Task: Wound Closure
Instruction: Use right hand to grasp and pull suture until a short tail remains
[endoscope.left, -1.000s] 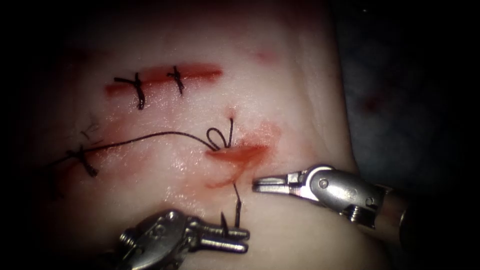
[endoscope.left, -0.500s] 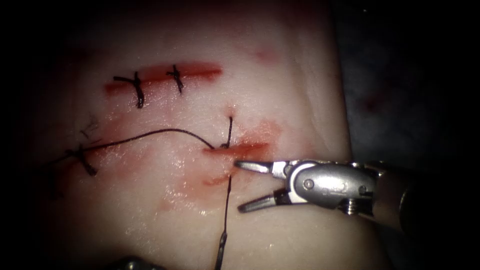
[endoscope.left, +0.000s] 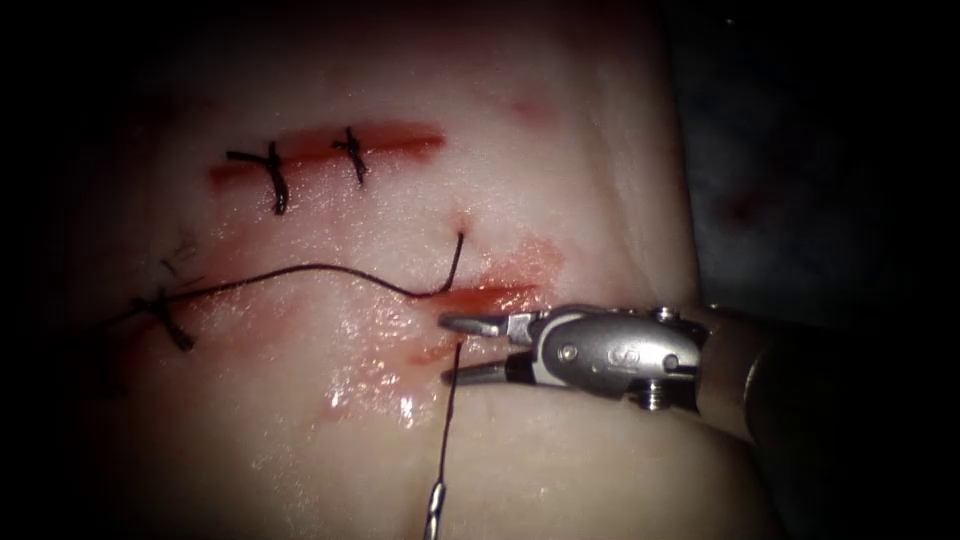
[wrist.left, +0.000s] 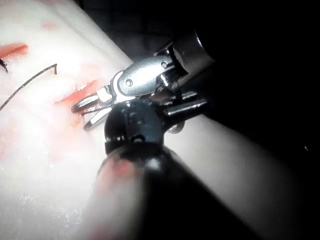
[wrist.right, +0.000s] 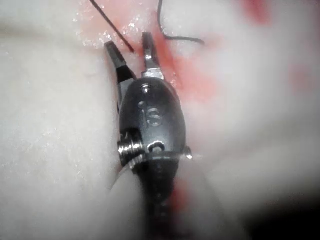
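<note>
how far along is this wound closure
Done: two dark tied stitches cross the upper red cut; a third sits far left. In hand: black thread runs through the lower red cut, untied; the silver right gripper is open astride it, holding nothing. The thin metal needle is free of the pale tissue; the left tool's hold cannot be seen. Left: tying this stitch.

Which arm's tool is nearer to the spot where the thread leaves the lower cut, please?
Right. The right tool has open jaws straddling the thread just below the cut; the left tool appears in its wrist view, jaws unseen.
</note>
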